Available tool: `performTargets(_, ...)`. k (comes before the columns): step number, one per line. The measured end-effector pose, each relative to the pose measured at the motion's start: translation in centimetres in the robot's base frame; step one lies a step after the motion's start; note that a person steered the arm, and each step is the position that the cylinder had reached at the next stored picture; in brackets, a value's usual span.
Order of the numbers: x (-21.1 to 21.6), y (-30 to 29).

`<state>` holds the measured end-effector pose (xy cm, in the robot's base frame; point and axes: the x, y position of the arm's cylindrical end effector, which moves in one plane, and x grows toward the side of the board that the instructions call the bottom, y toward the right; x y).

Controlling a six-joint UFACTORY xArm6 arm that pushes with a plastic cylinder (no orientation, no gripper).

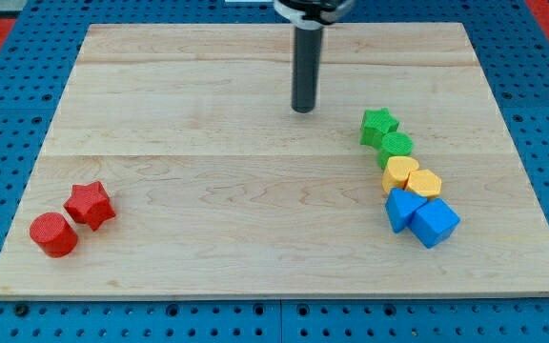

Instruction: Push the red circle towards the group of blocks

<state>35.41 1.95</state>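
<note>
Near the worktop's [255, 219] bottom-left corner I see the red circle [53, 234], with the red star [90, 204] touching it just up and to the right. My tip [303, 110] rests near the top edge, about midway across, well apart from every block; I have no claw, only this rod. By the right edge a chain runs downward: green star [378, 125], green circle [396, 147], two yellow blocks [401, 172] [424, 183], then two blue blocks [403, 209] [435, 221].
</note>
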Motion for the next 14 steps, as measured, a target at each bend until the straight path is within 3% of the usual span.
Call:
performTargets(1, -0.8, -5.7)
performTargets(4, 1.3, -31.0)
performTargets(5, 1.7, -32.4)
performTargets(6, 2.4, -32.5)
performTargets(8, 17.6, -32.0)
performTargets(9, 21.8, -31.5)
performTargets(12, 16.6, -18.3)
performTargets(14, 18.2, -11.1)
